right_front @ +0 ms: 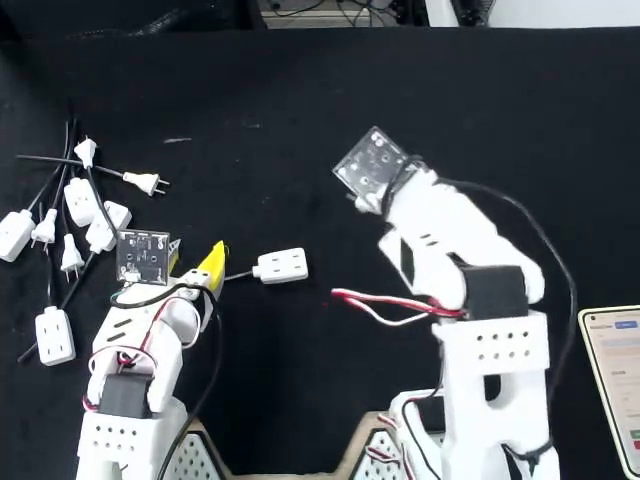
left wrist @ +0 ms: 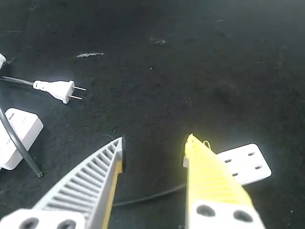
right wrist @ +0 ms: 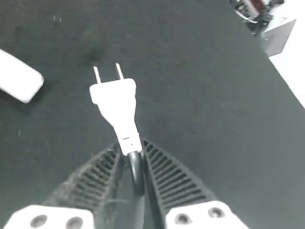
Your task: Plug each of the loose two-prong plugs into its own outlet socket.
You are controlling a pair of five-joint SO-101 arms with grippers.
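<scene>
My right gripper (right wrist: 132, 150) is shut on the cable end of a white two-prong plug (right wrist: 114, 100), whose prongs point away over the black table. A rounded white piece (right wrist: 16, 82) lies off to one side of it. The right arm (right_front: 450, 250) stands at mid table. My left gripper (left wrist: 153, 148) is open with nothing between its grey and yellow fingers. A white outlet socket (left wrist: 245, 163) on a black cord lies just beyond the yellow finger (left wrist: 205, 171). In the high view this socket (right_front: 281, 265) sits right of the left gripper (right_front: 205, 265). A loose plug (left wrist: 56, 89) lies farther off.
A tangle of several white plugs and sockets on black cords lies at the table's left, among them a plug (right_front: 147, 182) and a socket (right_front: 54, 335). A phone (right_front: 615, 380) rests at the right edge. Bare black cloth (right_front: 300, 110) covers the far middle.
</scene>
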